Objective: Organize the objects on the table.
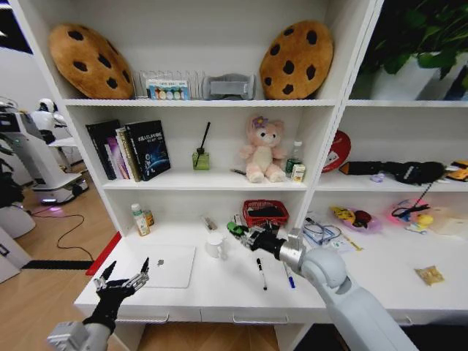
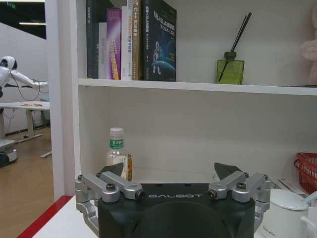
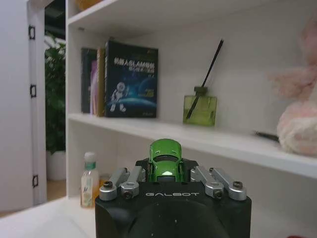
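nearest to the head camera, the right arm reaches forward over the white table (image 1: 219, 292), and the right gripper (image 1: 245, 235) is clenched on a tiny green toy car (image 1: 235, 229), which it holds in the air above the table top, just in front of the red basket (image 1: 265, 213). from the right wrist view, the car (image 3: 165, 159) sits between the two fingers with its nose pointing away from the gripper (image 3: 165, 171). the left gripper (image 1: 126, 279) hangs low at the front left corner of the table, released, with both fingers spread wide and nothing between them; in the left wrist view the same left gripper (image 2: 171, 173) shows its two dark fingertips (image 2: 226, 170) well apart. a silver laptop (image 1: 167, 265) lies closed and flat on the left part of the table, just beside the left gripper. a white mug (image 1: 214, 245) stands near the laptop's right back corner. two pens lie on the table under the right arm: a black pen (image 1: 261, 273) and, near it to the right, a blue pen (image 1: 288, 276). a small bottle with green label (image 1: 139, 219) stands at the back left of the table, against the shelf wall. on the shelf above stand the books (image 1: 130, 150), a green diffuser bottle (image 1: 201, 157) and a pink plush bear (image 1: 263, 150).
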You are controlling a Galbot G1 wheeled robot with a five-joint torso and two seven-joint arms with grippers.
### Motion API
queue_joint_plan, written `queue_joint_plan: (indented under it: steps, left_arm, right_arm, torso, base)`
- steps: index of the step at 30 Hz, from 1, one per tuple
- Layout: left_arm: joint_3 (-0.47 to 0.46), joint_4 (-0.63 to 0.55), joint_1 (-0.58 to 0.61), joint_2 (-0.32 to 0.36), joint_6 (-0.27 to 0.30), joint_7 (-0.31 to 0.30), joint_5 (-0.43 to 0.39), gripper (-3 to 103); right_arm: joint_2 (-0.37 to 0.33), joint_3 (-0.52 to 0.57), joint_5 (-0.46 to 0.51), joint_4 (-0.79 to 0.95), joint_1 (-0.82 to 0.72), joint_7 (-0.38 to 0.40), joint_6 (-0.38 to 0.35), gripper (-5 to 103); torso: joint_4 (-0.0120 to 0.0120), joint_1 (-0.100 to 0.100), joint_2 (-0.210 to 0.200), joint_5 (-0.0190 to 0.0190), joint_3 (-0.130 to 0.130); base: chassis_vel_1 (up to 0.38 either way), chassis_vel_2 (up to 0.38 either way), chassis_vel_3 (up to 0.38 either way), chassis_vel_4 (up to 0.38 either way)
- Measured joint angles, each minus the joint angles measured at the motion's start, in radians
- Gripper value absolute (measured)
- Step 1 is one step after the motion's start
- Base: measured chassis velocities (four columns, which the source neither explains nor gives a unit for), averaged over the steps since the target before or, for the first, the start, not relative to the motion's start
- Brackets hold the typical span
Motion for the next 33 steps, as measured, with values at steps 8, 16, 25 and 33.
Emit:
queue_joint_plan:
  steps: [8,16,25,33]
  left_arm:
    - [0.000,0.000,0.000,0.000,0.000,0.000,0.000,100]
    - [0.000,0.000,0.000,0.000,0.000,-0.001,0.000,100]
    - [0.000,0.000,0.000,0.000,0.000,-0.001,0.000,100]
    - [0.000,0.000,0.000,0.000,0.000,0.000,0.000,100]
  right_arm:
    - [0.145,-0.089,0.059,-0.159,0.239,0.241,0.030,34]
    - [0.343,-0.188,0.044,-0.450,0.458,0.480,0.032,34]
    - [0.471,-0.203,0.041,-0.632,0.567,0.658,0.016,34]
    - [0.508,-0.200,-0.027,-0.701,0.605,0.655,0.024,37]
  torso:
    - [0.0002,0.000,0.000,-0.0001,0.000]
    - [0.0000,0.000,0.000,-0.0003,0.000]
    - [-0.0001,0.000,0.000,-0.0003,0.000]
    - [0.0000,0.000,0.000,-0.0001,0.000]
  base:
    - [0.000,0.000,0.000,0.000]
    - [0.000,0.000,0.000,0.000]
    - [0.000,0.000,0.000,0.000]
    - [0.000,0.000,0.000,0.000]
